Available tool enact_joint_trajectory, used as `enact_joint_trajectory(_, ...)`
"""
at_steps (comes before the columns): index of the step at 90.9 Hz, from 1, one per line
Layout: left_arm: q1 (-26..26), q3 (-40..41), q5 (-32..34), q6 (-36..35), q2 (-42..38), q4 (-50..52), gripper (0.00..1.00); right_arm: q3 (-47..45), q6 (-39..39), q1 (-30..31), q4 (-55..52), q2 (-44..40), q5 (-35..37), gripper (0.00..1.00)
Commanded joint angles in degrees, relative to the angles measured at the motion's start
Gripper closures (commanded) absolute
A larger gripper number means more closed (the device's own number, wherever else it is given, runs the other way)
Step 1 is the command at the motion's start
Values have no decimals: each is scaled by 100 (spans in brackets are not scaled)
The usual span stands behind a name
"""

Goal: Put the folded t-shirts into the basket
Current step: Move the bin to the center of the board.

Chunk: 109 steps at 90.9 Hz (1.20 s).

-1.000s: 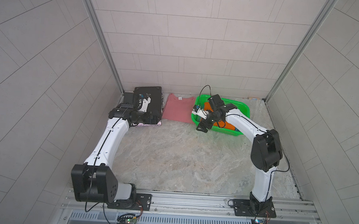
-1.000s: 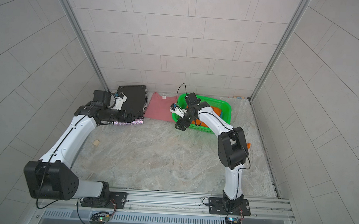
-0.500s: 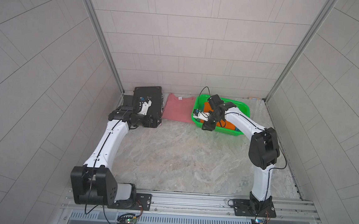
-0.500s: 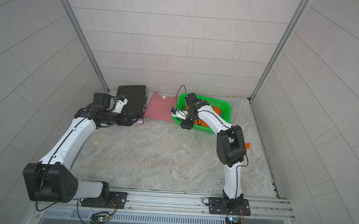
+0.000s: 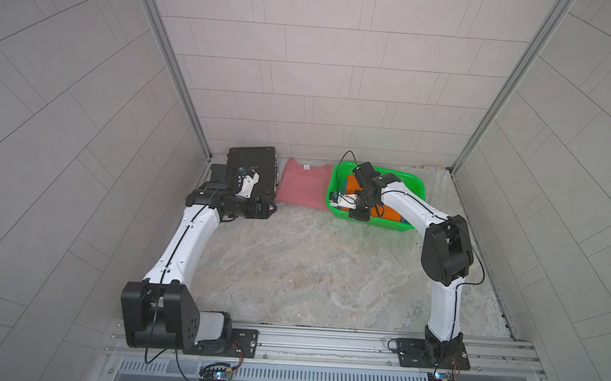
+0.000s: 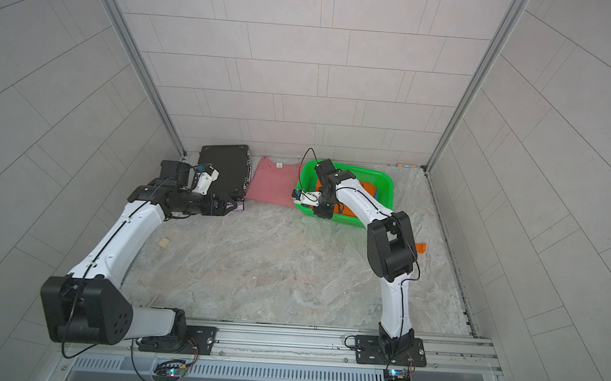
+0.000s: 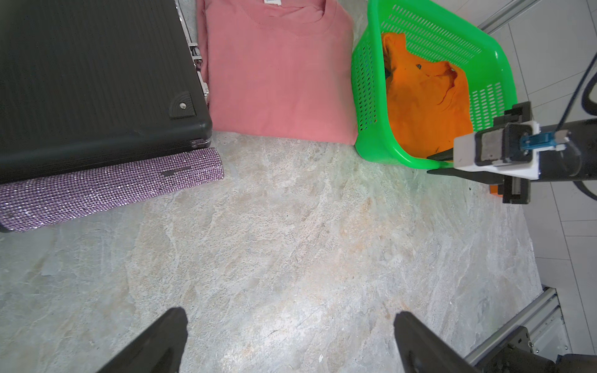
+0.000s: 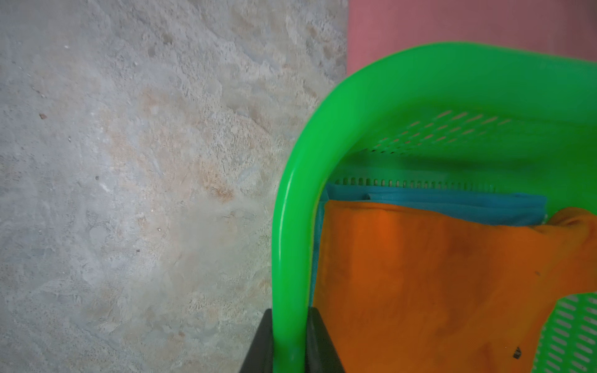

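Note:
The green basket stands at the back right. In it lies an orange t-shirt on top of a teal one. A pink t-shirt lies flat on the floor between the basket and a black case. My right gripper is shut on the basket's rim near its front left corner, one finger inside and one outside. My left gripper hangs open over bare floor, in front of the case.
The black case lies at the back left with a purple glittery pouch against its front edge. A small beige piece lies by the left wall. An orange scrap shows behind my right arm. Walls enclose three sides.
My right gripper has come down onto the basket's near rim and closed on it. My left gripper has pulled back a little from the case and stayed open.

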<state>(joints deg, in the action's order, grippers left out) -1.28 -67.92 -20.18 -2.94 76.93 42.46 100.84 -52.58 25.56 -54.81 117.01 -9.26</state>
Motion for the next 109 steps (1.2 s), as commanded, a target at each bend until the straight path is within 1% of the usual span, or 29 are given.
enact_joint_trajectory(1,-48,71,-178,40,-161,-41,1,-94,-246,29,-626,-65,147,87)
enact_joint_trajectory(13,-48,58,-238,68,-172,-11,1,-329,-121,6,-989,-384,534,90)
enact_joint_trajectory(30,-43,169,-385,173,-174,-114,1,-1194,-47,-185,-896,-1012,1038,90)
enact_joint_trajectory(35,-43,186,-437,197,-183,-132,1,-1423,-156,-270,-818,-1175,1066,90)
enact_joint_trajectory(46,-42,255,-434,209,-243,-202,1,-1913,-571,-229,-464,-1584,1033,89)
enact_joint_trajectory(53,-44,275,-362,199,-274,-205,0,-2107,-706,-214,-207,-1841,1028,86)
enact_joint_trajectory(56,-41,289,-333,172,-295,-209,0,-2210,-776,-199,-97,-1972,990,83)
enact_joint_trajectory(62,-47,340,-262,148,-358,-245,0,-2406,-892,-167,101,-2222,880,73)
enact_joint_trajectory(64,-46,352,-252,145,-375,-257,0,-2462,-907,-144,181,-2311,866,67)
enact_joint_trajectory(66,-47,363,-243,145,-387,-271,0,-2507,-922,-127,223,-2377,858,63)
enact_joint_trajectory(78,-48,365,-238,147,-421,-265,0,-2530,-813,-58,309,-2776,767,50)
enact_joint_trajectory(79,-43,362,-239,146,-423,-265,0,-2527,-796,-55,324,-2800,776,48)
enact_joint_trajectory(80,-41,365,-240,145,-423,-265,0,-2531,-788,-44,340,-2847,780,39)
enact_joint_trajectory(81,-40,362,-240,145,-428,-264,0,-2537,-776,-35,353,-2888,796,22)
enact_joint_trajectory(82,-44,360,-240,140,-430,-260,0,-2535,-760,-25,372,-2922,812,11)
enact_joint_trajectory(83,-46,364,-240,138,-432,-262,0,-2543,-748,-21,400,-2961,834,5)
enact_joint_trajectory(84,-51,361,-240,141,-432,-268,0,-2552,-725,-18,426,-3002,853,3)
enact_joint_trajectory(87,-53,371,-258,136,-445,-268,0,-2557,-665,1,514,-3119,903,0)
enact_joint_trajectory(95,-94,430,-371,130,-499,-284,0,-2537,-230,72,963,-3376,1072,0)
enact_joint_trajectory(99,-127,467,-403,130,-529,-311,0,-2551,-23,165,1325,-3529,1295,0)
enact_joint_trajectory(103,-167,466,-352,120,-554,-319,0,-2594,407,272,1986,-3647,1886,0)
enact_joint_trajectory(109,-240,404,-261,22,-588,-257,0,-2644,1160,374,3042,-3709,3204,0)
